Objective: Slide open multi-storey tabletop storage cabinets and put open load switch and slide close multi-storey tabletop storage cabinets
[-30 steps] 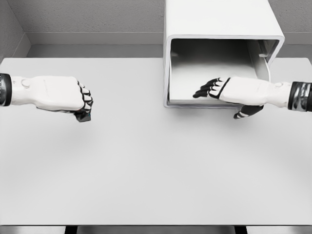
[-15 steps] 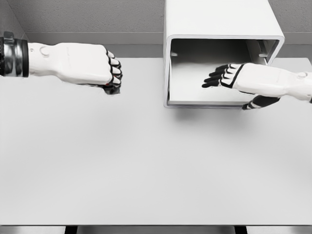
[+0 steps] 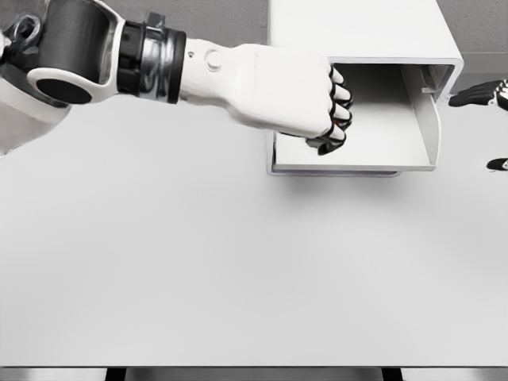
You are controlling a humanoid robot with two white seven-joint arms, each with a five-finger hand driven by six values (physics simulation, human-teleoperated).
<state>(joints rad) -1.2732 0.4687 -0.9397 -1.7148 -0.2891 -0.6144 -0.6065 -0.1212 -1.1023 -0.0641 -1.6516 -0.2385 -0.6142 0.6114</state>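
Note:
The white tabletop cabinet [image 3: 357, 32] stands at the back of the table, its bottom drawer [image 3: 373, 155] slid out towards me. My left hand [image 3: 329, 119] reaches in from the upper left as a closed fist over the drawer's left part. A small dark piece of the load switch [image 3: 321, 146] shows under the curled fingers; the rest of it is hidden. My right hand [image 3: 490, 127] is at the right edge, beside the cabinet and clear of the drawer. Only its black fingertips [image 3: 475, 95] and thumb tip [image 3: 498, 164] show, and they are spread.
The white table [image 3: 238, 270] runs to its front edge at the bottom of the view. A grey wall rises behind the cabinet. My left forearm [image 3: 159, 55] crosses above the table's back left.
My left fist has travelled right and back, from the table's left side to over the open drawer. My right hand has pulled out of the drawer to the right edge.

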